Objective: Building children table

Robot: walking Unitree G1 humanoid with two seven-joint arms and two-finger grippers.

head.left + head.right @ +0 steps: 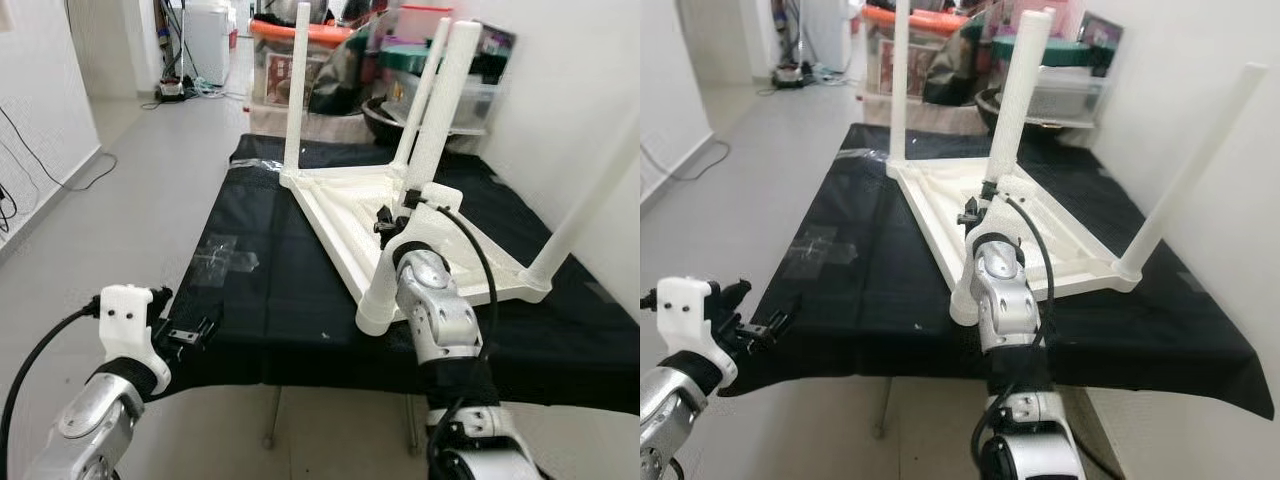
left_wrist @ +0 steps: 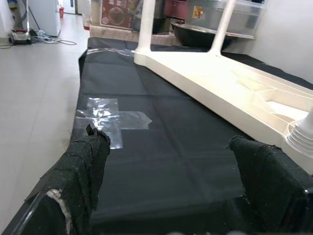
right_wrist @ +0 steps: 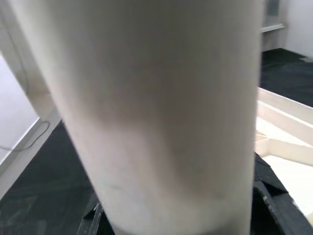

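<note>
The white plastic children's table (image 1: pixel 400 225), turned upside down with its ribbed underside up, lies on the low counter draped in black cloth (image 1: pixel 260 290), directly ahead of the right hand and off to the side of the left one. 4 white tubular legs rise from its corners; the nearest leg (image 1: pixel 425 160) leans a little and appears not fully seated in its corner socket.

The right hand (image 1: pixel 393 218) is raised over the near corner and pressed against that nearest leg low down; in the right wrist view the leg (image 3: pixel 161 112) crowds the lens, with black finger parts at both sides, so the hand seems closed around it, though the fingertips themselves are hidden. The forearm reaches forward to it over the counter's near edge.

The left hand (image 1: pixel 185 332) hovers at the near edge of the counter, well apart from the table, fingers (image 2: pixel 83 161) spread wide and holding nothing; patches of clear tape (image 2: pixel 115 120) lie on the cloth just beyond it.

The table looks light, hollow and stiff, its smooth plastic likely slippery. Holding the leg low, close to the socket, should give the best control for pushing or twisting it home; a high grip would lever the top and could slide it across the cloth. The free hand could steady the tabletop's rim.
</note>
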